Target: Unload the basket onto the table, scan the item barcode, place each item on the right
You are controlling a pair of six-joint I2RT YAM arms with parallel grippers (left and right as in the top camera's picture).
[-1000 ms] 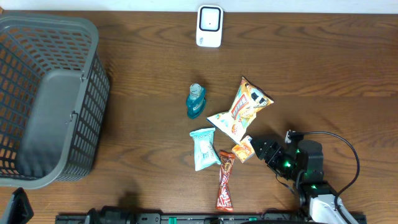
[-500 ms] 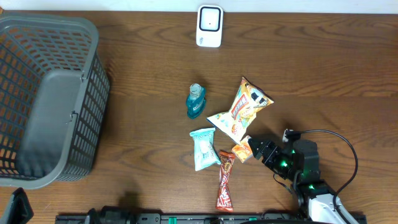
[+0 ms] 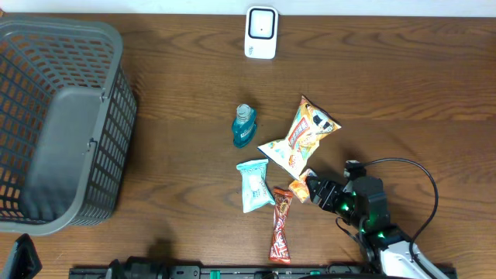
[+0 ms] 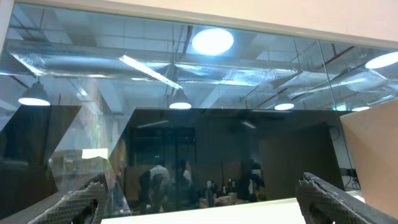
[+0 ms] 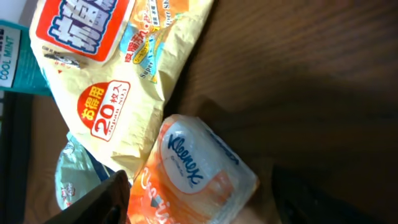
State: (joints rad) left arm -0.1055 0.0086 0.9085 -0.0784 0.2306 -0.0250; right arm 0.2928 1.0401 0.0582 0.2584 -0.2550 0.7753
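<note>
The Kleenex tissue pack [image 5: 202,165] lies on the table [image 5: 298,74] between the right fingers [image 5: 109,199], which have moved in around it. They are open and not squeezing yet, so a grab looks next. The left fingers [image 4: 81,202] are wide apart and empty.

Site: indoor lab or office bay, checkout-style bench. Wood-grain table [image 3: 170,85] carries 1 grey shopping basket [image 3: 118,132], 1 white barcode scanner [image 3: 261,32] and packaged snacks [image 3: 301,137]. Left wrist view: dark glass wall [image 4: 217,155], round ceiling lamps [image 4: 212,41], exposed ducting [image 4: 68,62].
</note>
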